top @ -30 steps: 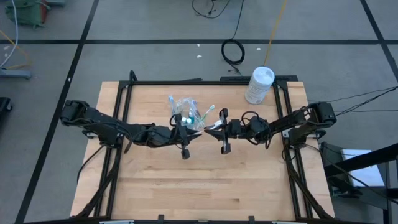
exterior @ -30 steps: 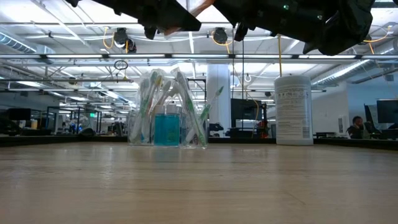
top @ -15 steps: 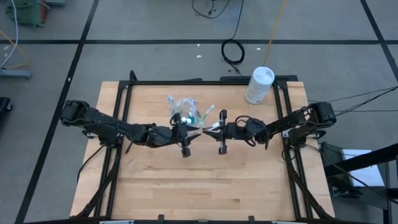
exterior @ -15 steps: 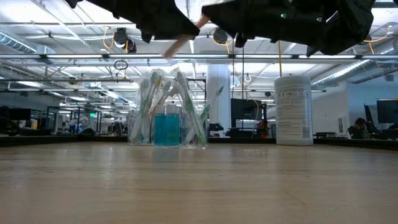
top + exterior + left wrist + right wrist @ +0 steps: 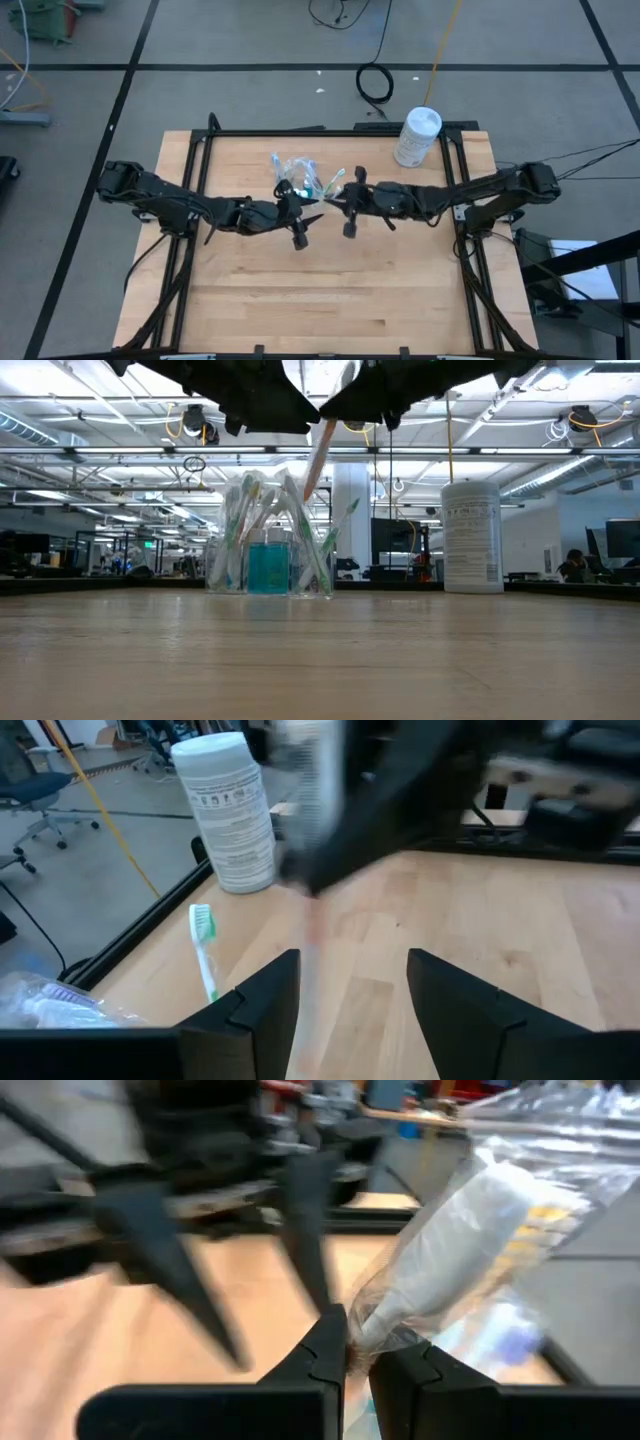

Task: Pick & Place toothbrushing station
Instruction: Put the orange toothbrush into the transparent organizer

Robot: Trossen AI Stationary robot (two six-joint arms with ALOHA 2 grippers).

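Pale matt wooden table (image 5: 330, 290), clear glossy plastic cup (image 5: 268, 565)

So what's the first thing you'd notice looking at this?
The two dark arms meeting over the middle of the wooden table. The right gripper is shut on a wrapped toothbrush, hanging slanted above the clear cup crammed with toothbrushes, while the left gripper stands open beside it. A tall white canister sits at the table's far right corner.

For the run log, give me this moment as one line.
left gripper: open, above table | right gripper: shut on wrapped toothbrush, near cup | canister: back right
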